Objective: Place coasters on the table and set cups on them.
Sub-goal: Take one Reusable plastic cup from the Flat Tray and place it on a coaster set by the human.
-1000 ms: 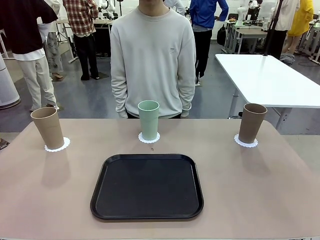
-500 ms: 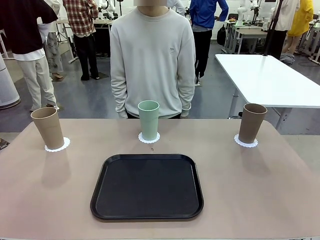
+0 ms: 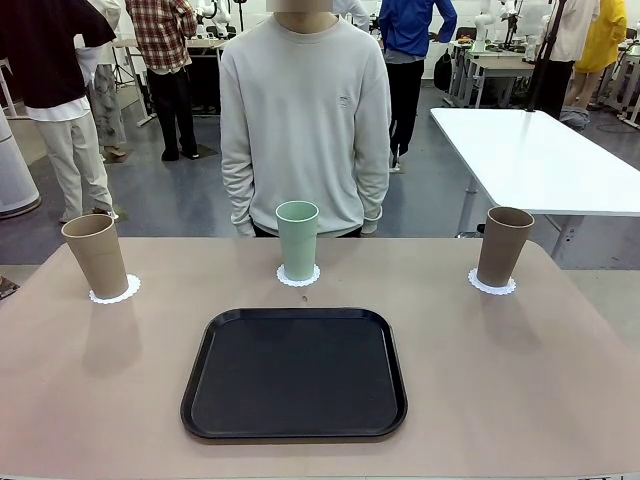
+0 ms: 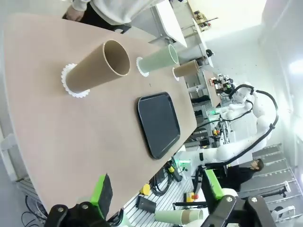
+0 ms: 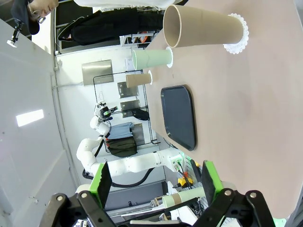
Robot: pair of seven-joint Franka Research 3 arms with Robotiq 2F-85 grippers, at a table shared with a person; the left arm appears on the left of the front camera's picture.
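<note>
— Tan tumblers at both ends, then? Where does everything sit?

— Yes. One tan cup (image 3: 96, 256) stands upright on a lacy coaster (image 3: 114, 291) near the far left corner of the table (image 3: 520, 380). The mint cup (image 3: 297, 240) stands on its own coaster (image 3: 298, 277) at the middle of the far edge, just in front of the person (image 3: 305, 120). The other tan cup (image 3: 504, 246) is on a third coaster (image 3: 492, 285) near the far right corner.

— And the black tray (image 3: 294, 373)?

— Bare, in the middle of the table toward the near edge, apart from all three cups.

— What are the arms doing?

— Both are back off the work. The left gripper (image 4: 156, 196) hangs past the table's left end with its green-padded fingers spread wide and nothing between them; the right gripper (image 5: 156, 184) does likewise off the right end, jaws apart and empty.

— So which step is in hand?

— To my eye, none remains: every coaster is down and each carries a cup, centred closely enough. I'd judge the task finished.

— Anything the next move calls for?

— Little, I think. At most the arms keep clear of the tall cups, which look easy to tip, while the person stands with hands out of sight behind the table's far edge.
</note>
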